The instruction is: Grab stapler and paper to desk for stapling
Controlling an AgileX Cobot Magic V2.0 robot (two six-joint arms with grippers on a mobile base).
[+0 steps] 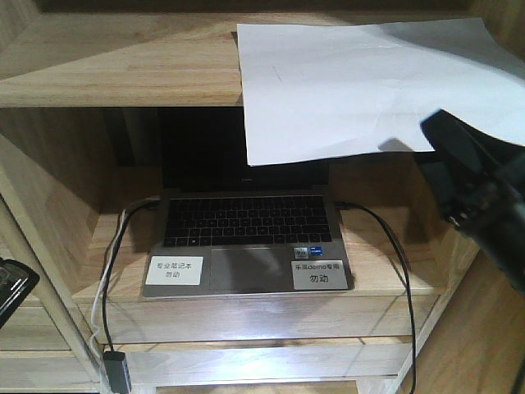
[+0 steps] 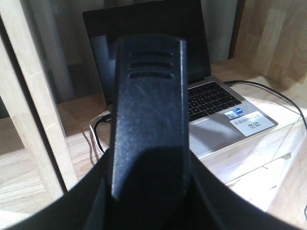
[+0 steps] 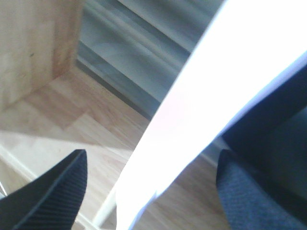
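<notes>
The paper (image 1: 361,82) lies on the shelf top (image 1: 115,66), and its front edge hangs over the bay holding the laptop (image 1: 246,238), with open air under the overhang. The right gripper (image 1: 472,176) sits at the sheet's lower right corner. Only its wrist view shows the fingers (image 3: 57,191): they are spread, and the sheet's edge passes between them unpinched. The left gripper (image 2: 148,201) is clamped on the stapler (image 2: 148,110), which rises directly ahead of it. A shelf post (image 2: 29,96) stands close to its left.
</notes>
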